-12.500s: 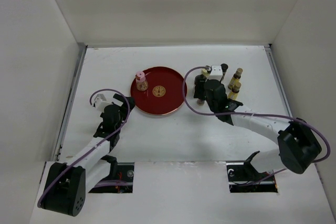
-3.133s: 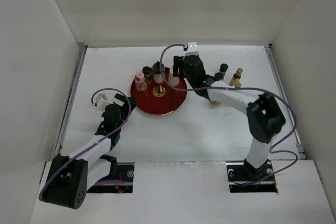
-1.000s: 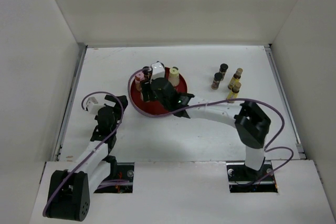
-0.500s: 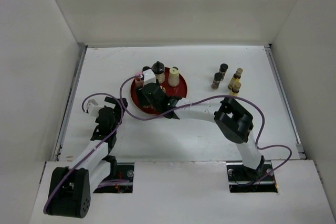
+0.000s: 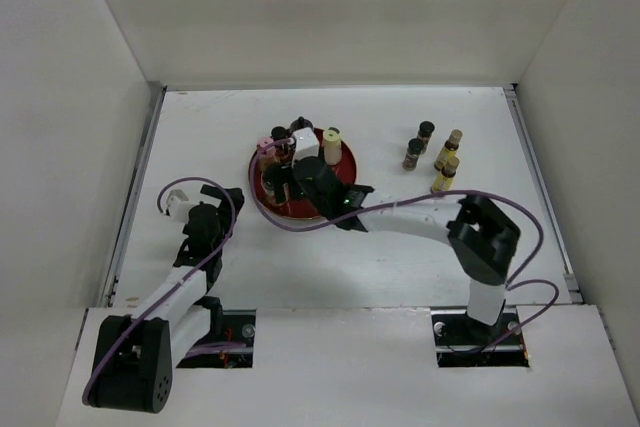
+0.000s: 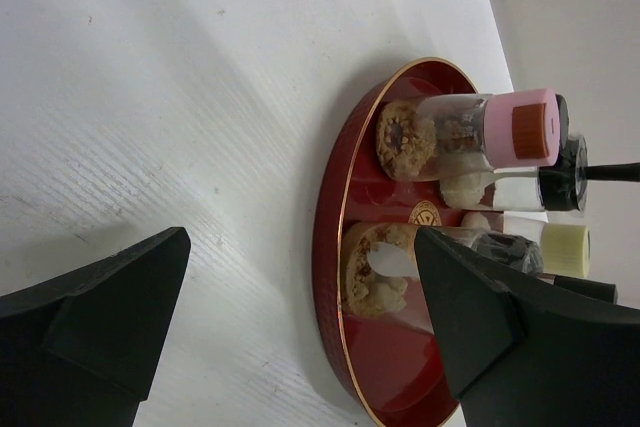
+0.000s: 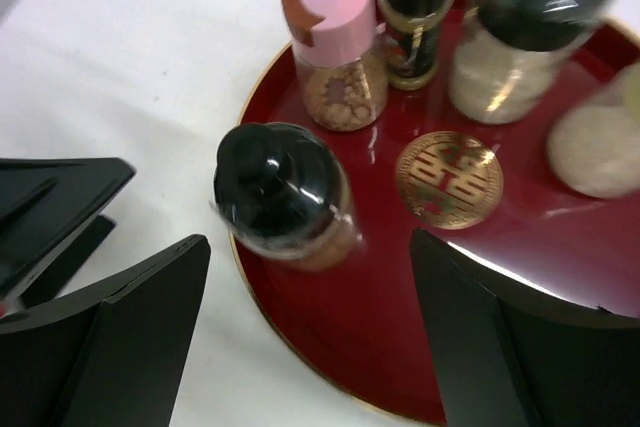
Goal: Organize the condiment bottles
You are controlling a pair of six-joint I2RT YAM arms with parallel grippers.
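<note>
Condiment bottles (image 5: 412, 153) stand in two lots: five, as far as I can count, on the red tray (image 7: 340, 337) at mid-table, and four upright on the table (image 5: 400, 107) well to the right of it. The right gripper (image 7: 308, 247) hangs over the tray's near-left part, jaws spread wide and gripping nothing. A black-capped jar (image 7: 280, 192) with brown filling stands upright between them, close to the rim. I judge this the tail of one placing step, with the jar delivered and let go. The next move calls for lifting straight clear of it, then crossing right to the four bottles off the tray. The pink-capped jar (image 7: 335, 42) and a small black-capped bottle (image 7: 415, 7) stand just beyond, so a sideways sweep could topple them. The left gripper (image 6: 300, 242) waits left of the tray, low by the table, equally wide open and empty, clear of that route
</note>
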